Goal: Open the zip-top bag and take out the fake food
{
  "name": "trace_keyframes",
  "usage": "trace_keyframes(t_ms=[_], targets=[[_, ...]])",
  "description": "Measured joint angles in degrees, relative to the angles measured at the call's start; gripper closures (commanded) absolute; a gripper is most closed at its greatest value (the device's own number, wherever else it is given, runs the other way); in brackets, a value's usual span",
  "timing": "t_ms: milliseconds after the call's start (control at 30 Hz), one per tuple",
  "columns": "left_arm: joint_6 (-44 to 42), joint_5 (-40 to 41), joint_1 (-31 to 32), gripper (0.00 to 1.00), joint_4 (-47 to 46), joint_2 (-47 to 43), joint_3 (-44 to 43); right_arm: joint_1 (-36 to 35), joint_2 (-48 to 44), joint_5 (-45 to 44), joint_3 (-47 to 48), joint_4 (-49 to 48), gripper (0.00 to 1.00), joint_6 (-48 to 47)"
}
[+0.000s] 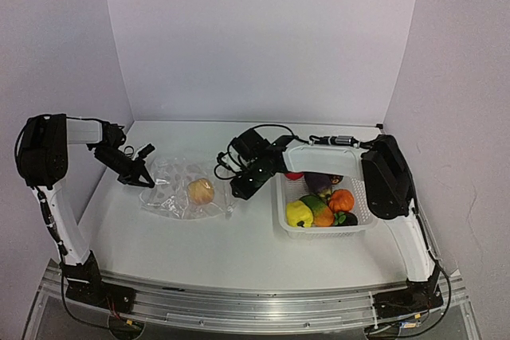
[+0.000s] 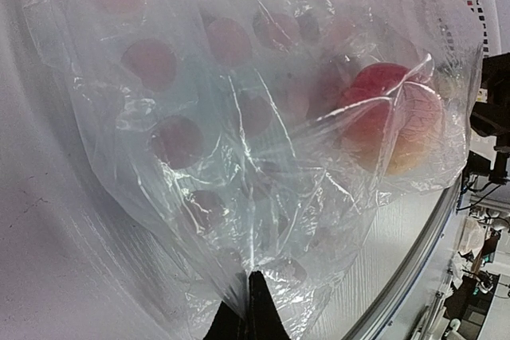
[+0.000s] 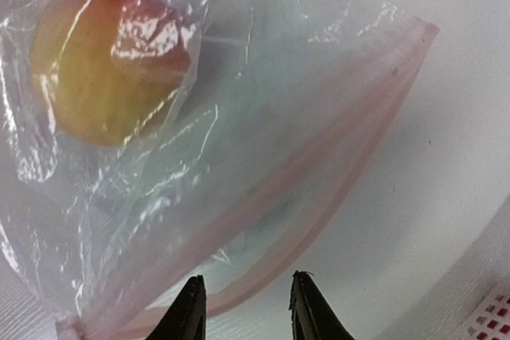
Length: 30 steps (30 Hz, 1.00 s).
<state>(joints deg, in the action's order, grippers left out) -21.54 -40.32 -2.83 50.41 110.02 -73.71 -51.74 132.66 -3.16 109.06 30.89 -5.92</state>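
a: which step is this?

b: opening the bag, i'd say. the zip-top bag point(image 1: 171, 189) lies flat on the surface point(image 1: 239, 252), left of centre, with one peach-coloured fruit point(image 1: 200, 191) inside. the rest of the fake food point(image 1: 341, 199) sits in the white mesh basket point(image 1: 362, 227) at the bag's 3 o'clock.

a: and the jaws?

b: the left jaws are clenched on a fold of plastic at the bag's 9 o'clock edge. the right jaws are at its 3 o'clock edge, parted, with the zip strip point(image 3: 335, 157) just ahead of the tips. nothing looks caught between them (the wrist view shows mostly bare surface in the gap).

a: what does the next move call for?

b: my guess is that the right jaws should ease forward and pinch one lip of the strip only, then pull away from the left hold. if they catch both layers, the whole bag would probably just drag along. the film is crinkly and may slip.

a: and the room?

b: a pale, smooth surface with a plain white backdrop point(image 1: 255, 37) on three sides. a metal rail point(image 1: 239, 304) runs along the 6 o'clock edge, where the arms are bolted.
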Motion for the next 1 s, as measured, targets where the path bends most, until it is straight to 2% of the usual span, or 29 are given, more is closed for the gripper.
trace_keyframes(t_ms=[100, 433, 567, 767, 833, 900, 933, 1000], targets=[[0.0, 0.0, 0.0, 1.00, -0.1, 0.0, 0.0, 0.3, 2.3, 2.5, 1.0, -4.1, 0.62, -1.2], [-0.1, 0.0, 1.8, 1.00, -1.6, 0.4, 0.0, -1.2, 4.4, 12.1, -2.2, -24.4, 0.35, -4.3], [-0.1, 0.0, 3.1, 1.00, -2.4, 1.4, 0.0, -1.8, 6.7, 14.5, -0.3, -28.4, 0.26, -4.2], [0.1, 0.0, 4.9, 1.00, -2.8, 2.2, -0.1, -2.6, 9.9, 17.1, 1.9, -30.3, 0.20, -3.2], [0.1, 0.0, 5.2, 1.00, -2.9, 2.3, -0.1, -2.7, 10.7, 17.4, 2.6, -30.4, 0.19, -2.7], [0.2, 0.0, 5.2, 1.00, -3.0, 2.5, -0.1, -3.0, 12.2, 17.5, 4.2, -30.7, 0.23, -2.2], [0.3, 0.0, 5.3, 1.00, -3.0, 2.6, -0.1, -3.1, 12.9, 17.5, 5.0, -30.9, 0.27, -1.9], [0.4, 0.0, 5.3, 1.00, -2.9, 2.7, -0.1, -3.4, 14.0, 17.4, 5.8, -31.2, 0.44, -1.2]])
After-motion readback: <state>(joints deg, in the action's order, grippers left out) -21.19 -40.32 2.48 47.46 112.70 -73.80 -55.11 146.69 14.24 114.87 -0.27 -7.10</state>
